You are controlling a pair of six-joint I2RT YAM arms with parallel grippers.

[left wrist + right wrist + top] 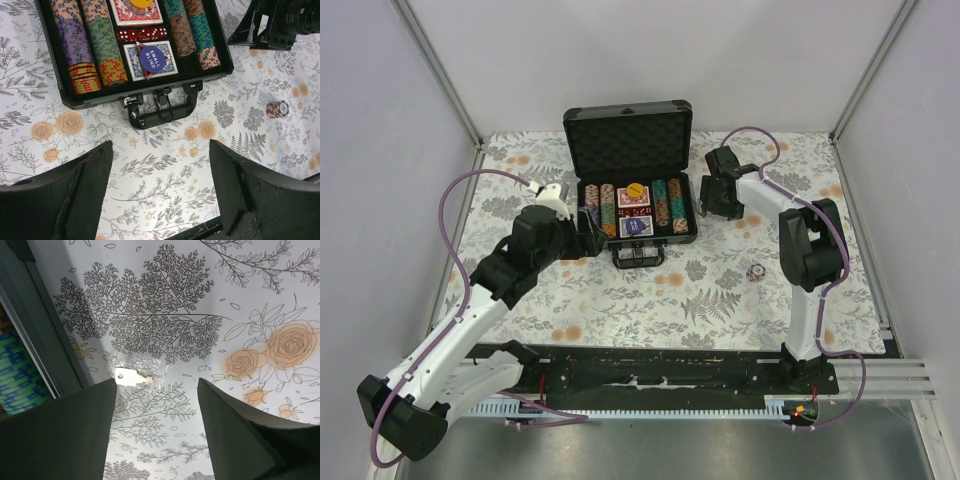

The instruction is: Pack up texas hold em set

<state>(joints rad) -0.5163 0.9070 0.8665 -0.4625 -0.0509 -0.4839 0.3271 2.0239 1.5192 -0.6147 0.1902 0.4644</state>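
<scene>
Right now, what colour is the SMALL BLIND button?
Dark blue button; left wrist view.

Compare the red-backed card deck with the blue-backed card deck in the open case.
The red-backed card deck carries a yellow round button; the blue-backed card deck carries a blue round button marked SMALL BLIND. The red deck lies beyond the row of red dice, the blue deck nearer the handle. Both lie flat in the dark briefcase.

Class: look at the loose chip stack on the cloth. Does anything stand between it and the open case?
Nothing visible does. The loose chip stack sits right of the handle, with only bare cloth between it and the case, whose lid stands open.
</scene>
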